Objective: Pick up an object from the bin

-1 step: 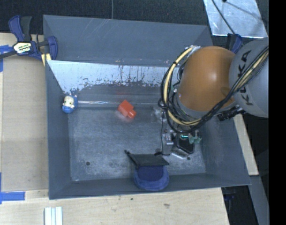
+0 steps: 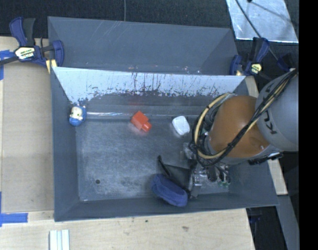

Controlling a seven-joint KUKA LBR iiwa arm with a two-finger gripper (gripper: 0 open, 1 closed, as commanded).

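The gripper (image 2: 193,180) is low in the bin (image 2: 117,155), near the front wall on the right side. It is just beside a dark blue soft bundle (image 2: 168,190) that lies against that wall. Whether the gripper is apart or together I cannot tell, because the arm's orange cover hides it. An orange block (image 2: 141,122) and a white lump (image 2: 180,124) lie well apart, near the back. I judge this as the reaching step. The next move calls for closing on the bundle and lifting straight up, away from the wall.
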